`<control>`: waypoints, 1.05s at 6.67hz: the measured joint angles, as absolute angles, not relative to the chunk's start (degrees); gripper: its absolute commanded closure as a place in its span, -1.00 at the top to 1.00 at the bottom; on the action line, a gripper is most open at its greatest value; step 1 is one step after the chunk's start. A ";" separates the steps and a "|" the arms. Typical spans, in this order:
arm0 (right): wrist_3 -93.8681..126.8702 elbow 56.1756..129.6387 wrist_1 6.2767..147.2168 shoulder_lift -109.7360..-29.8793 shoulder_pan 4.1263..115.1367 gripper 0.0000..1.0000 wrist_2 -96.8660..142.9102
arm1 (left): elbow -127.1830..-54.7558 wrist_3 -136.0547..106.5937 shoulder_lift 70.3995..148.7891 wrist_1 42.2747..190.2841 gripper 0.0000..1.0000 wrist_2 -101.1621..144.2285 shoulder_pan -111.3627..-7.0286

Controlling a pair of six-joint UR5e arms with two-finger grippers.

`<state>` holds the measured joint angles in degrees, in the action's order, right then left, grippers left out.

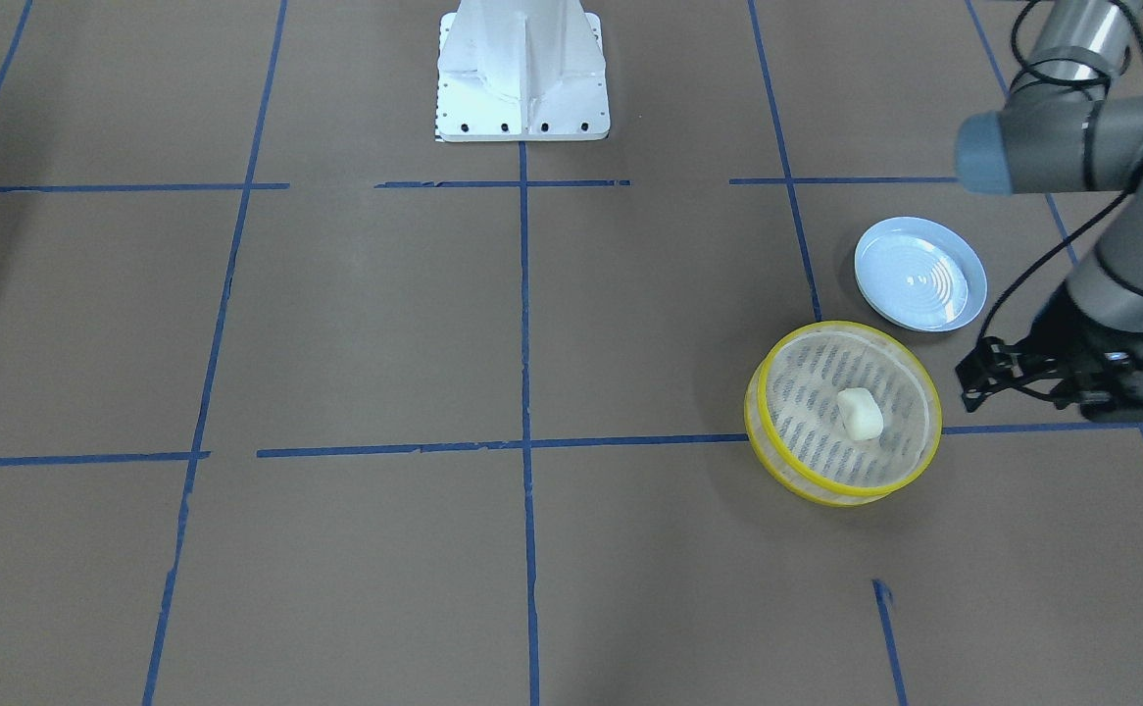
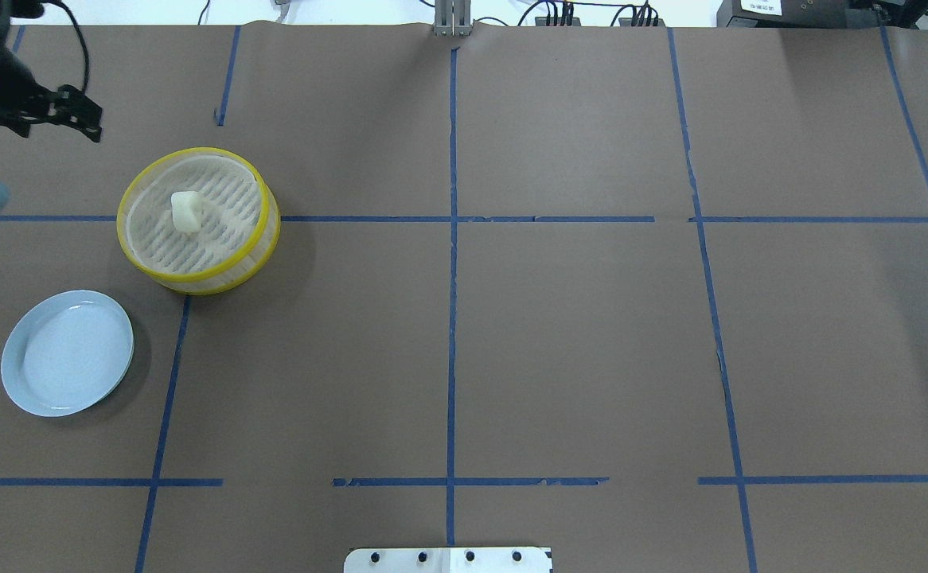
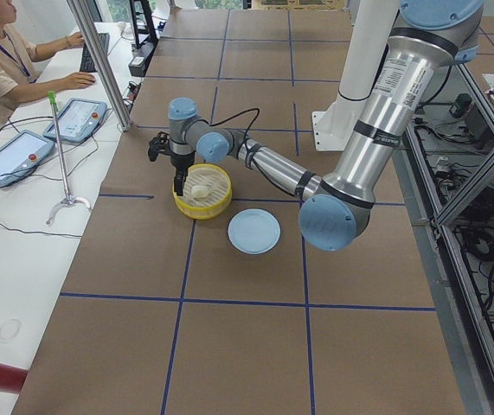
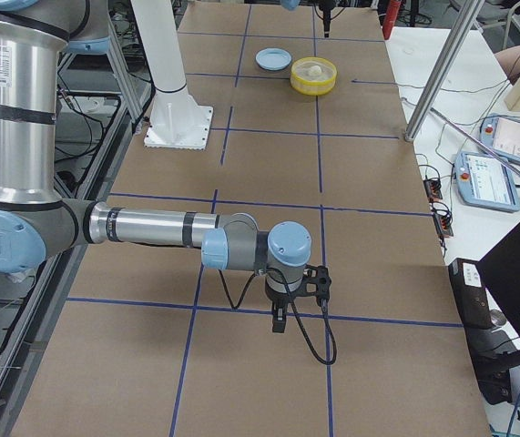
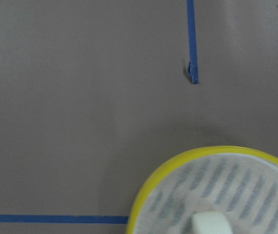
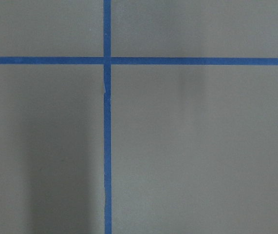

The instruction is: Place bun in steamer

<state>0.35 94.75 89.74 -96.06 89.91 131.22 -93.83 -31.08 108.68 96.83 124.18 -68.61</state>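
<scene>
The cream-white bun lies on the slotted floor of the yellow-rimmed steamer, near its middle. It also shows in the overhead view and at the bottom edge of the left wrist view. My left gripper is open and empty. It hovers beside the steamer, apart from its rim, toward the table's left end. My right gripper shows only in the exterior right view, far from the steamer, pointing down over bare table; it is open.
An empty pale blue plate sits close to the steamer, on the robot's side of it. The white robot base stands at the table's middle edge. Blue tape lines cross the brown table cover.
</scene>
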 measured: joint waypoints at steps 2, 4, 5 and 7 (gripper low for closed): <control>0.35 94.75 89.74 -96.07 89.91 1.00 131.22 | -95.48 -17.66 101.18 96.36 0.98 127.38 -78.54; 0.35 94.75 89.74 -96.06 89.91 1.00 131.22 | -95.74 -8.53 95.34 96.22 0.98 128.52 -85.99; 0.35 94.75 89.74 -96.06 89.91 1.00 131.22 | -95.66 -5.06 93.20 96.16 0.98 130.13 -88.44; 0.35 94.75 89.74 -96.07 89.91 1.00 131.22 | -95.57 -2.79 91.28 96.00 0.99 131.90 -89.78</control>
<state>0.35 94.75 89.74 -96.07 89.91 131.22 -95.57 -2.79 91.28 96.00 131.90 -89.78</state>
